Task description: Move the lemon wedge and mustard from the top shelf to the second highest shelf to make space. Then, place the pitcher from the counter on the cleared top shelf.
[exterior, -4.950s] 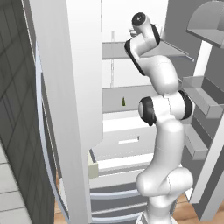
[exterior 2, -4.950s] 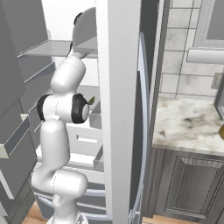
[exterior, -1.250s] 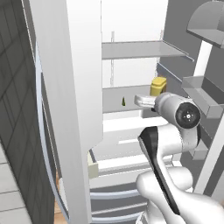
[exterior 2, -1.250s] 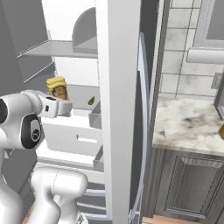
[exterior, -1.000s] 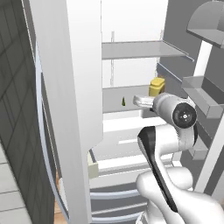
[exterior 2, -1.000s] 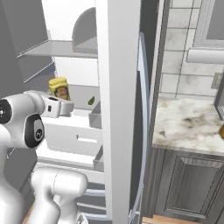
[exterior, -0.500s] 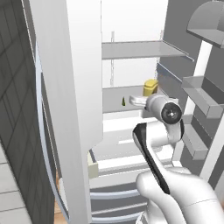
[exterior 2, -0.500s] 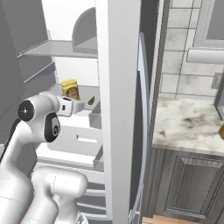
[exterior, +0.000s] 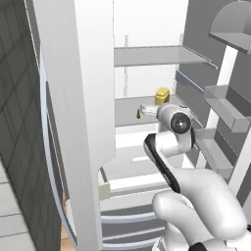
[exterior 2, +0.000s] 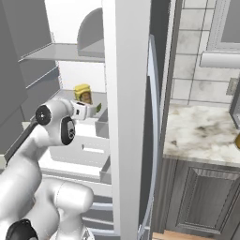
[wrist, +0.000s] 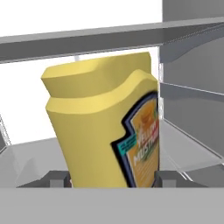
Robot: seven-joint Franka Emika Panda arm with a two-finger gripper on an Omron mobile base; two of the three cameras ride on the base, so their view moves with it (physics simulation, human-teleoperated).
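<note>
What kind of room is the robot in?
A kitchen, most likely. An open fridge holds grey shelves and a yellow mustard bottle, and beside it a marbled stone counter sits over dark cabinets beneath a tiled wall.

I am operating in a domestic kitchen, rendered in simulation. Evidence follows. An open white refrigerator [exterior: 88,98] stands ahead, with thin flat grey shelf plates [exterior: 157,55] inside and narrow grey rimmed door bins [exterior: 228,110] on its open door. A white drawer with a slot handle [exterior 2: 84,147] sits below the shelves. A squat yellow mustard bottle with an orange-and-navy label [wrist: 109,127] stands on a shelf, a typical food item. To the right, I see a pale beige marbled stone tabletop [exterior 2: 201,138] over dark grey panelled cabinet fronts [exterior 2: 199,197]. Behind it, the wall carries pale square tiles [exterior 2: 192,56].
</note>
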